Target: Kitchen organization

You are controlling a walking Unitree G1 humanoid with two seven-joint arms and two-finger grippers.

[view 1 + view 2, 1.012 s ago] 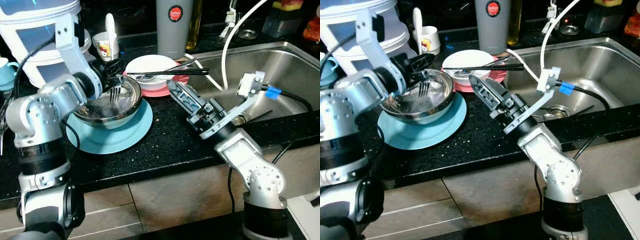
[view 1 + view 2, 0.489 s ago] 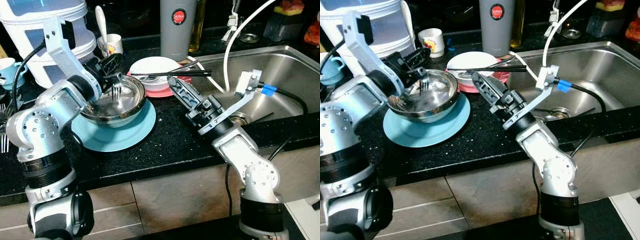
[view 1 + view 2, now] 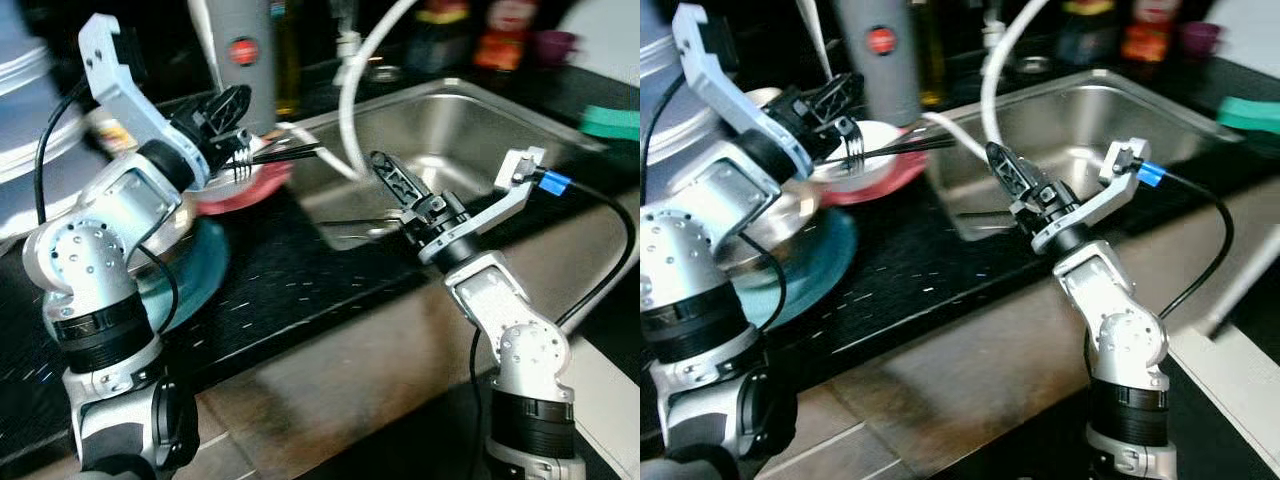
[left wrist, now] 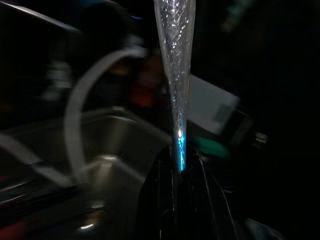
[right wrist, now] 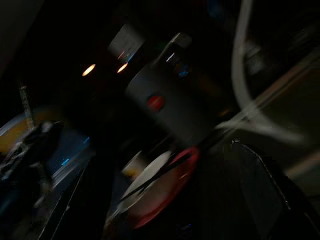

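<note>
A grey cup (image 3: 877,60) stands far behind the red plate (image 3: 880,178), white bowl (image 3: 862,148) and chopsticks (image 3: 910,147); one sink (image 3: 470,130) lies right. Left gripper (image 3: 832,103) clamps one fork (image 3: 852,150) above the bowl, tines down, handle upright. Right gripper (image 3: 1008,175) hovers at the sink's near edge, jaws wide open, empty.

Both arms: silver cast-metal segments with rounded joint housings, joined by black ribbed collars. Left shoulder housing (image 3: 82,250) dotted with small screws. Black cables loop along each arm. White angled camera bracket on each wrist; the right bracket (image 3: 515,178) carries a blue connector. Left gripper (image 3: 228,108) and right gripper (image 3: 388,178): long black fingers, cut-out webbing.
</note>
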